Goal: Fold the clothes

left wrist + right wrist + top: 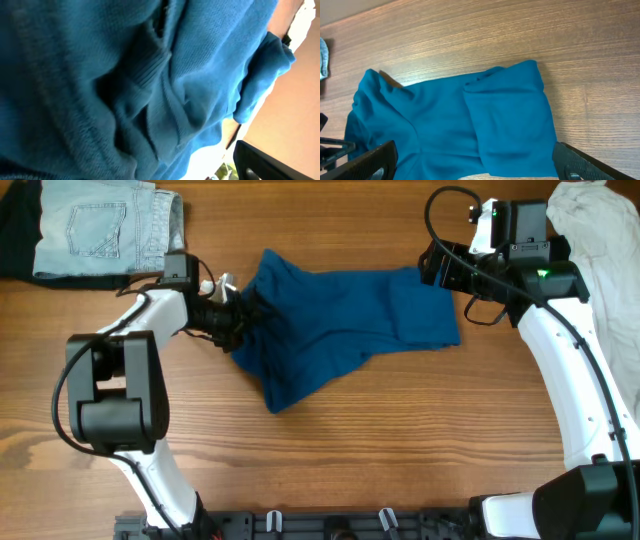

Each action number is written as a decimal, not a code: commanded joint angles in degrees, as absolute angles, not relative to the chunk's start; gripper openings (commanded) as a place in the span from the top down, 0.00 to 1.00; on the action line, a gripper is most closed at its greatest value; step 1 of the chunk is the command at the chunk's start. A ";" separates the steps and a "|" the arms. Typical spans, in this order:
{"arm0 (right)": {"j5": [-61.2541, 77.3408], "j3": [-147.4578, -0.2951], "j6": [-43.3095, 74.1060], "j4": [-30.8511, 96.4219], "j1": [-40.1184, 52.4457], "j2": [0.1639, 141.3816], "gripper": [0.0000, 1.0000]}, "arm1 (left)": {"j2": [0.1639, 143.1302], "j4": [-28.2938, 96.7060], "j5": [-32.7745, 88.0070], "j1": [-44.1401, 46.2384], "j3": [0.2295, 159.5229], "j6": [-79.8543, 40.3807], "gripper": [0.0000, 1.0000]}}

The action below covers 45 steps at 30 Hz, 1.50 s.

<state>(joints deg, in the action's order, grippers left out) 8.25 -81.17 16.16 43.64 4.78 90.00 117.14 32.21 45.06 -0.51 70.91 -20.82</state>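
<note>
Overhead view, read from the robot's side of the table [400, 450] to the far edge. Nearest, the left arm [120, 380] and the right arm [580, 380] rise from their bases and reach towards the middle of the wooden top.

Centre: the deep-blue top [340, 320] lies crumpled and partly doubled over on the bare wood, its bulk stretched left to right, with one flap trailing towards the near side.

The left gripper [238, 310] is at the garment's left end, its tip pushed into a bunch of gathered cloth. Its wrist view is filled with blue folds and a ribbed seam pressed close to the lens. The jaws are still wide open and just starting to close, not yet shut on the cloth.

The right gripper [432, 265] hangs over the garment's far right corner. In its wrist view the two dark fingers [372, 160] stand wide apart at the lower corners of the frame, with nothing between them. The cloth lies flat on the table below, one panel folded over another.

Far edge: a pale denim piece [95, 225] lies at the left corner and a white garment [600, 250] at the right, both clear of the blue top.
</note>
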 commanded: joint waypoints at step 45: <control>7.01 -81.69 13.61 44.18 4.64 90.21 0.00 | 122.80 21.56 31.86 4.23 67.72 -27.29 0.37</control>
